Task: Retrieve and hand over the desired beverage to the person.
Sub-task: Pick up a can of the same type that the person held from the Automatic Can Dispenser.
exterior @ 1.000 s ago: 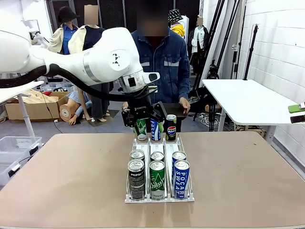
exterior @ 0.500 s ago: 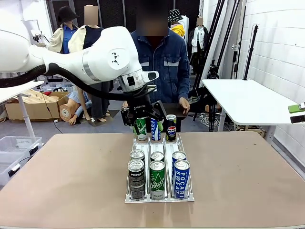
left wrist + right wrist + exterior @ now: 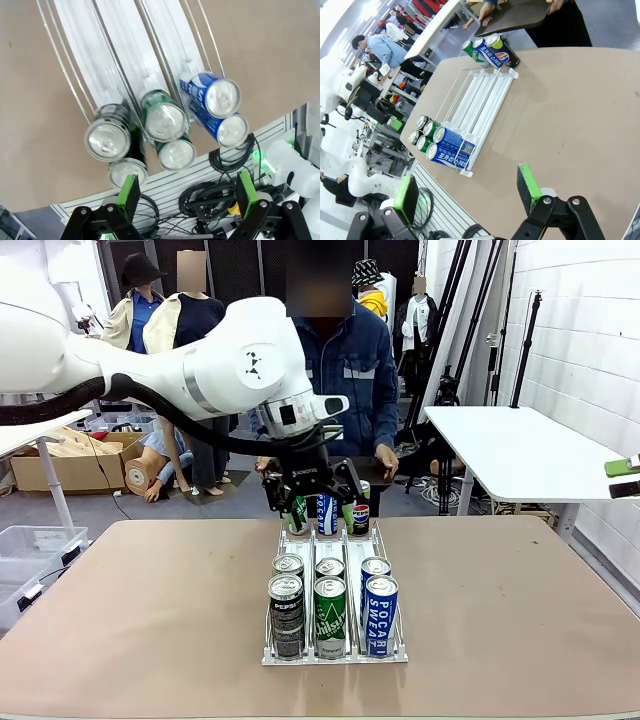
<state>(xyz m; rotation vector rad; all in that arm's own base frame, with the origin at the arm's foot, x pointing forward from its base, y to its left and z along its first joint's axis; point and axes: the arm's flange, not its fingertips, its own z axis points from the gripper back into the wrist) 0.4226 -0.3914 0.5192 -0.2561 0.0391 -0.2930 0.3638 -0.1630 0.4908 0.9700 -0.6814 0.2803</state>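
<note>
- The left gripper [image 3: 312, 498] is held wide open, with nothing between its green pads [image 3: 129, 194]. It hangs high above the near end of the rack [image 3: 336, 540], well clear of the cans at the far end.
- Three cans are stood at that far end, one per lane: a green can [image 3: 297, 512], a blue-and-white can [image 3: 326, 513] and a far Pepsi can [image 3: 359, 510].
- The clear three-lane rack is laid lengthwise in the middle of the tan table [image 3: 150, 600], whose surface is plain and matte around it.
- Six more cans are packed at the rack's near end in two rows. The front row is made up of a near Pepsi can [image 3: 286, 615], a green Chilsung can [image 3: 330, 615] and a Pocari Sweat can [image 3: 381, 613].
- The right gripper [image 3: 467, 192] is spread wide and empty above bare tabletop, well apart from the rack.
- The person [image 3: 345, 370] is stood at the table's far edge, behind the rack, and a dark tray [image 3: 512, 15] is held in both hands.
- A white table [image 3: 510, 450] is set to the right, before a white brick wall [image 3: 590, 360].
- Cardboard boxes [image 3: 60, 465] are left on the floor at the left, and a clear plastic bin [image 3: 35, 545] is placed beside the tan table.
</note>
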